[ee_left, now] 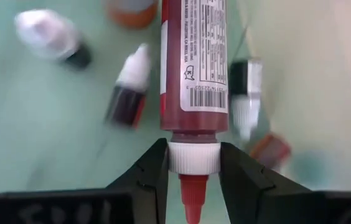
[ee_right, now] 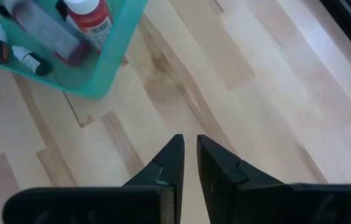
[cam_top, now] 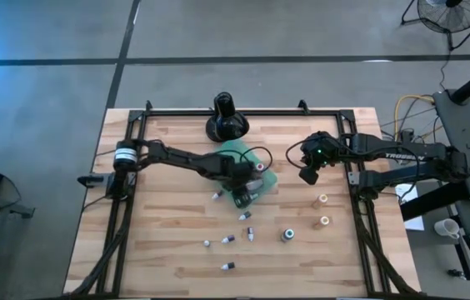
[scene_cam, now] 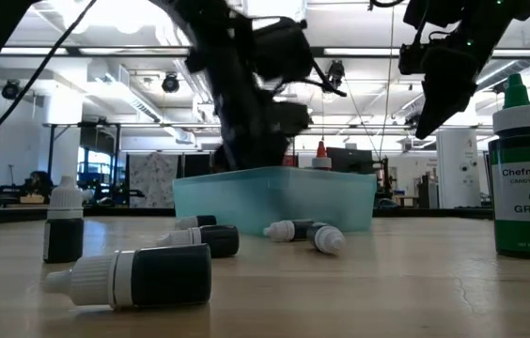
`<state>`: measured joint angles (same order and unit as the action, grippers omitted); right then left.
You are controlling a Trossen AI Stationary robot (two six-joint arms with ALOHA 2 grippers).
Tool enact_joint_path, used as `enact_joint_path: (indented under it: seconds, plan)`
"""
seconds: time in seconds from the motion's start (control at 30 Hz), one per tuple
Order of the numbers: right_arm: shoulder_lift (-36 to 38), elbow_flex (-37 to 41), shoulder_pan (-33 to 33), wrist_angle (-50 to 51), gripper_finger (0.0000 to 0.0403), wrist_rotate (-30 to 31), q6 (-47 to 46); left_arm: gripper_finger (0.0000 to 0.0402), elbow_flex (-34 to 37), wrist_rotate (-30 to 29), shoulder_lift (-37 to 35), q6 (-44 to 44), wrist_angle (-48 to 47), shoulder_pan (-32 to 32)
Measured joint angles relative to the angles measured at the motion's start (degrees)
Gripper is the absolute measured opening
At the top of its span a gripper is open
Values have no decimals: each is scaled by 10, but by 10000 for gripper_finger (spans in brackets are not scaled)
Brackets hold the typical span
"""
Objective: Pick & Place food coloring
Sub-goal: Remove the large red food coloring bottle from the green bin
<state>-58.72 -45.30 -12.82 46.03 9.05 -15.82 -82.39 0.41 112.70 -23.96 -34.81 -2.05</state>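
A flat teal tray (cam_top: 233, 150) lies mid-table with several small food coloring bottles (ee_left: 127, 93) lying in it. My left gripper (ee_left: 192, 155) stands over the tray (ee_left: 38, 137), pointing steeply down, shut on a red food coloring bottle (ee_left: 194, 56) with a white cap and red tip. My right gripper (ee_right: 190, 146) hangs shut above bare wood to the right of the tray (ee_right: 110, 62), holding nothing. More small bottles (cam_top: 246, 217) lie scattered on the table nearer the front edge. My left gripper pinches the red bottle's white cap (ee_left: 192, 158) between its two fingers, one on each side, with the red tip sticking back between them. The fingers come from above, slanting down, in line with the bottle. The body reaches down toward the tray floor; whether its base rests there is hidden.
A black round-based stand (cam_top: 226, 119) sits at the far edge behind the tray. A larger green bottle (scene_cam: 526, 178) stands upright near the front right (cam_top: 287, 235). Two small pale bottles (cam_top: 322, 200) stand at the right. A black frame rail (cam_top: 356, 179) borders the table.
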Motion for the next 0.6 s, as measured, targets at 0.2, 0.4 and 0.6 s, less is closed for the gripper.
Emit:
enact_joint_path:
  seconds: [0.2, 0.4, 0.6]
  plan:
    - [0, 0, 0, -3, 38, 0, 11, 86, -160, 19, -5, 21, -310, -23]
    - [0, 0, 0, -8, 38, 1, 26, 89, -230, 14, -6, 33, -492, -69]
    - [0, 0, 0, -13, 38, 0, 27, 90, -223, -9, 0, 56, -508, -114]
